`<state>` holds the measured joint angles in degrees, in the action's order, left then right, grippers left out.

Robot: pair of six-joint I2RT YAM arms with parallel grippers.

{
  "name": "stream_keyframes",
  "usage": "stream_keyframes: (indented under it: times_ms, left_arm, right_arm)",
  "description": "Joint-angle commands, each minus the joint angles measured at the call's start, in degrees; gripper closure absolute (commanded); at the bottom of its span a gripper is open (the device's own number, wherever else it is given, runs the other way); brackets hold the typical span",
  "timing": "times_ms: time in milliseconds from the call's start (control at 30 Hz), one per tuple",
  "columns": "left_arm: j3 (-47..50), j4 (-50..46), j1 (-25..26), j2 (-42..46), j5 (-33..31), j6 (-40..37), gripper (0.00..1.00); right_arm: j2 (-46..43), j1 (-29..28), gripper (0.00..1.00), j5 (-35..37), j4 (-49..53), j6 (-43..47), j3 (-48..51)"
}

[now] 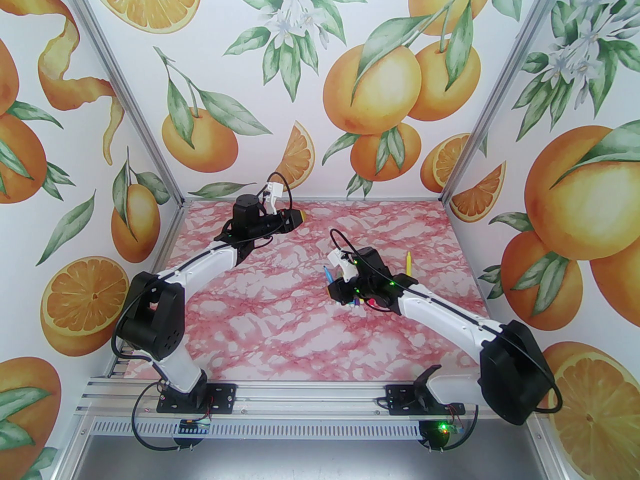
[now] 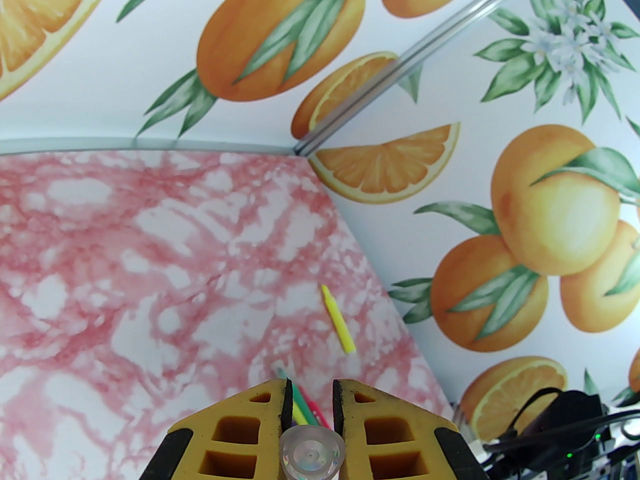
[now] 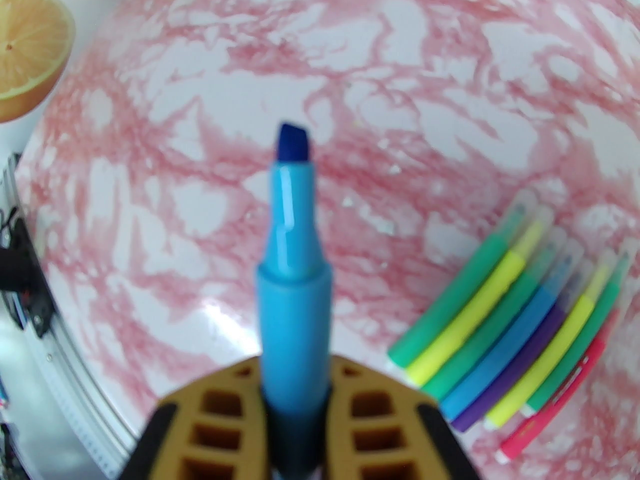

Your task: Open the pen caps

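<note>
Right gripper (image 3: 295, 365) clamps the uncapped blue pen (image 3: 292, 248); left gripper (image 2: 310, 393), well apart, pinches a clear cap (image 2: 312, 455). Lowering carelessly may smear the bare tip (image 3: 293, 143) on the table (image 3: 400, 93) or scatter the capped pens (image 3: 505, 318) nearby.

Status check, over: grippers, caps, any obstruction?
Right gripper shut on blue marker, tip bare. Left gripper shut on clear cap. Other markers bundled on table, capped, except a yellow one lying apart, uncapped; nothing blocking.
</note>
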<state>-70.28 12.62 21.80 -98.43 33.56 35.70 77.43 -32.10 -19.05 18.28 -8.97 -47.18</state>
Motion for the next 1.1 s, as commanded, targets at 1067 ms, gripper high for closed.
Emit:
stream_keyframes:
  times_ms: [1067]
  left_arm:
    - [-6.2, -44.6, -10.6, -8.4, -34.5, -32.9, 1.00]
  right_arm:
    - [24.6, 21.6, 1.00, 33.5, 7.3, -5.3, -16.9]
